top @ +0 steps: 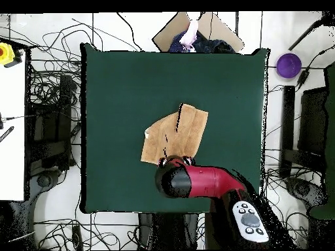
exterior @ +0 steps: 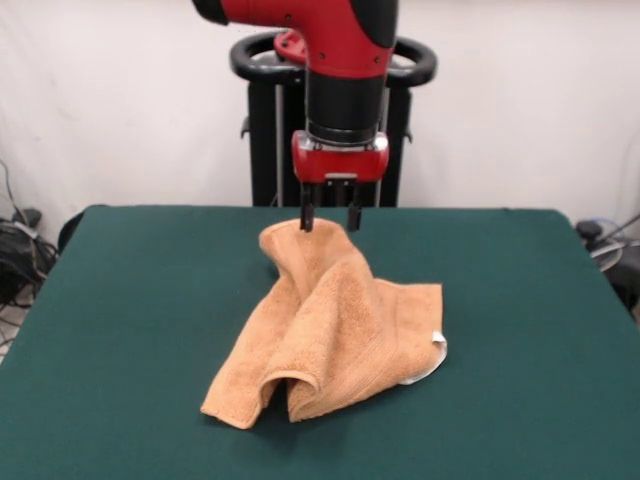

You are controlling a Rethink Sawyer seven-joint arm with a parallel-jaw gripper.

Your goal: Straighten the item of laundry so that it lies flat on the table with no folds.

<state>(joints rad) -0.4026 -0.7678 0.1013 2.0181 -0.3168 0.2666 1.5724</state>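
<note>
The orange-tan towel [exterior: 325,335] lies crumpled on the green table [exterior: 130,300], with folds and a rolled front edge. Its far corner is drawn up into a peak at the fingertips. My gripper [exterior: 329,220] hangs straight down over that peak and is open. A white tag [exterior: 438,347] shows at the towel's right edge. In the overhead view the towel [top: 180,131] sits near the table's middle [top: 118,85], and the red arm covers the gripper [top: 176,160] at the towel's lower edge.
The black pedestal [exterior: 265,130] stands behind the table's far edge. Cables and equipment lie on the floor around the table [top: 46,98]. A purple round object [top: 288,65] sits off the table at the upper right.
</note>
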